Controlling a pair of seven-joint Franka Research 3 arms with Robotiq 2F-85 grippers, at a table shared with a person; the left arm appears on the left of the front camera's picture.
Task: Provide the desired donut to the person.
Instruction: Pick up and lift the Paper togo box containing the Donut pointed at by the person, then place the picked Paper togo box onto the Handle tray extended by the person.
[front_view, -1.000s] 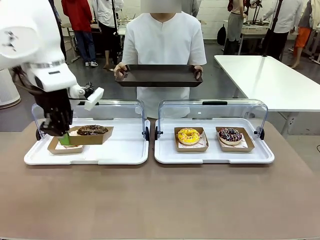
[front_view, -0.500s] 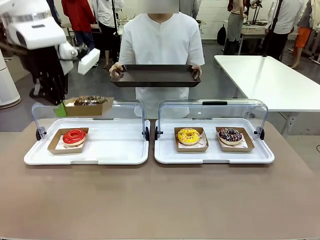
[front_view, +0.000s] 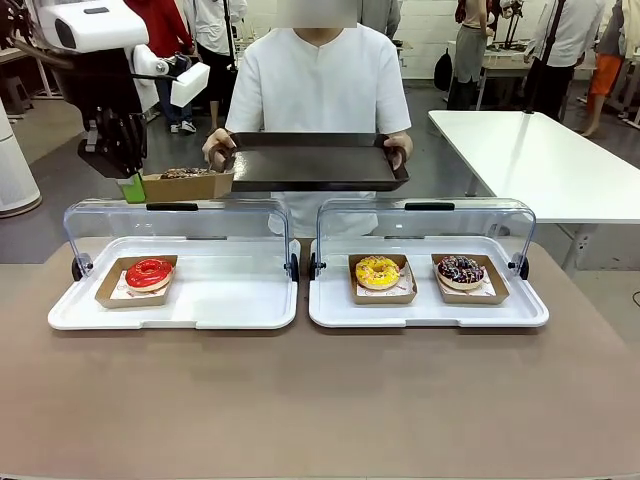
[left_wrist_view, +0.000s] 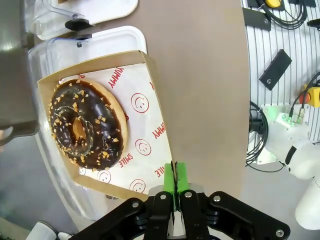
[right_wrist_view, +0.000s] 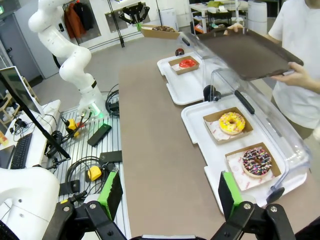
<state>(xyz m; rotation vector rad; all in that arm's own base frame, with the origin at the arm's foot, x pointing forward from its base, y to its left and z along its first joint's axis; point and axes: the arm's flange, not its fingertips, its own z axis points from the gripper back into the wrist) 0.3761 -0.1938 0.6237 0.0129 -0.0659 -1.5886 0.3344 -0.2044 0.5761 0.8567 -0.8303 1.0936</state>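
Above the left display case (front_view: 232, 292), the left gripper (front_view: 130, 187) is clamped on the edge of a cardboard tray (front_view: 195, 187). This tray contains the chocolate nut-topped donut (left_wrist_view: 87, 127) and is in the air near the left end of the brown serving tray (front_view: 315, 165) held by the person (front_view: 325, 80). The left display case holds one red-glazed donut (front_view: 149, 271) in a cardboard tray. The right display case (front_view: 428, 312) holds a yellow donut (front_view: 377, 270) and a chocolate sprinkled donut (front_view: 460, 268), each in a cardboard tray. Both clear lids are raised. The right gripper (right_wrist_view: 170, 197) has its fingers spread apart and grasps nothing.
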